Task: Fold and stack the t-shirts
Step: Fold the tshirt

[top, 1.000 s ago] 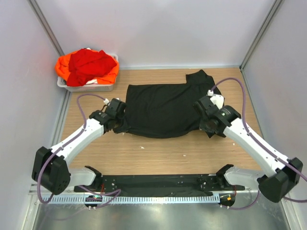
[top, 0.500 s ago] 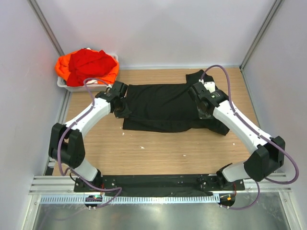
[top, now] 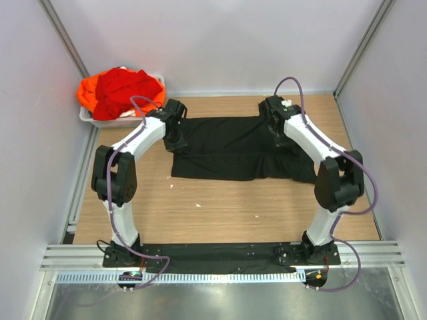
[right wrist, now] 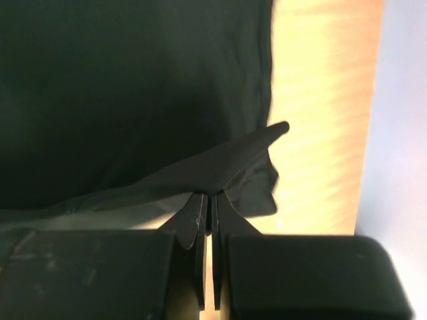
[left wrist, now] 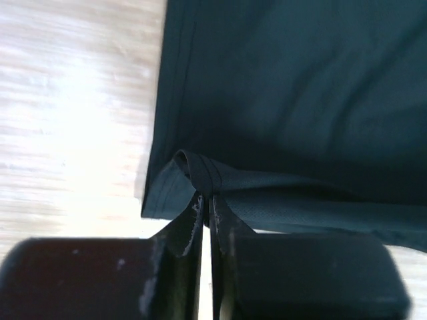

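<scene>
The black t-shirt (top: 233, 150) lies folded across the middle-far part of the wooden table. My left gripper (top: 175, 135) is shut on its left edge; the left wrist view shows the hem (left wrist: 200, 170) pinched between the fingertips (left wrist: 205, 200). My right gripper (top: 280, 133) is shut on the shirt's right edge; the right wrist view shows a cloth fold (right wrist: 220, 167) held at the fingertips (right wrist: 209, 200). The red t-shirt (top: 123, 90) and the orange t-shirt (top: 87, 93) lie bunched in the white tub (top: 123, 120) at the far left.
The tub sits against the left wall, close to my left arm. Grey walls enclose the table on three sides. A black rail (top: 220, 253) with the arm bases runs along the near edge.
Both grippers have carried the shirt's near edge away from me toward the far edge, folding the black shirt over itself. It now looks narrower front to back.
</scene>
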